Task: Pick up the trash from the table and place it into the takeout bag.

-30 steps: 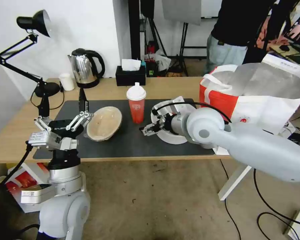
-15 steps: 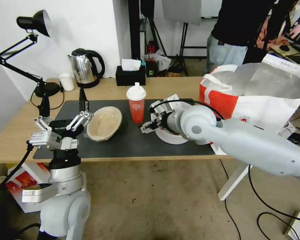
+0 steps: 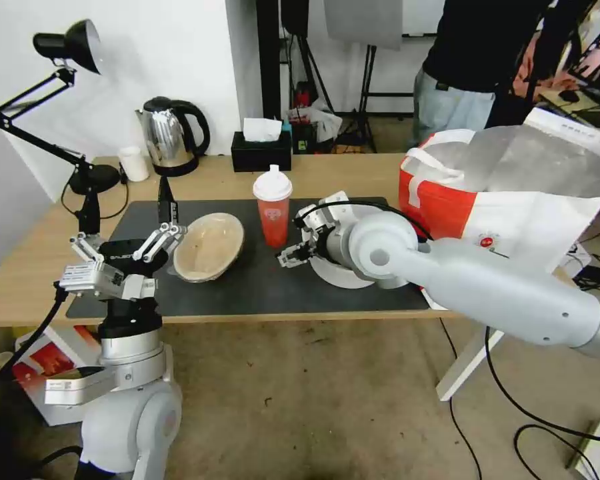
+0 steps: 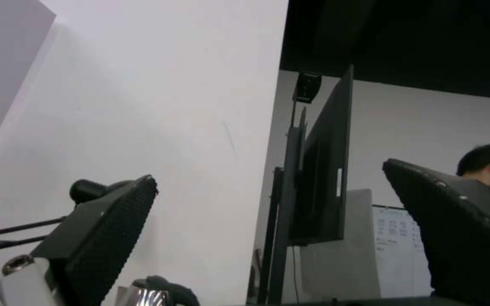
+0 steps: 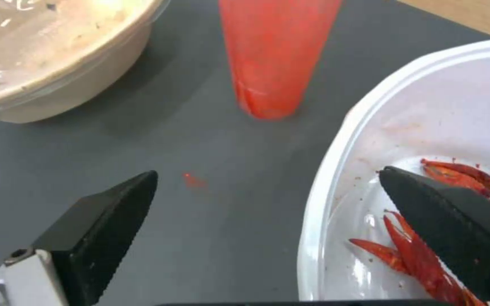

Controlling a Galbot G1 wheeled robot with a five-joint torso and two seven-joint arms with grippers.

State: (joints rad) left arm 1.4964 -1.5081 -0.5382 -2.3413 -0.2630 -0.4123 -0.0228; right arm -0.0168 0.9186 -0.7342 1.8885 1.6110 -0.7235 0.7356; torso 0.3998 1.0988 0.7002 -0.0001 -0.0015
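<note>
The table [image 3: 353, 175] spans the middle of the head view, its black mat [image 3: 260, 280] at centre. At upper right the takeout bag [image 3: 507, 193] stands open on the table's right end, foil lining showing. The right gripper [image 3: 292, 256] sits low over the mat at centre frame, jaws open astride the rim of the white plastic bowl [image 3: 337, 275]; in the right wrist view one finger [image 5: 455, 229] is inside the bowl [image 5: 421, 127] above the crayfish [image 5: 426, 259], the other over bare mat. The left gripper [image 3: 123, 245], centre-left, points upward with jaws open, just beside the tan pulp bowl [image 3: 208, 247]. The red cup [image 3: 273, 208] stands upright between the two bowls.
</note>
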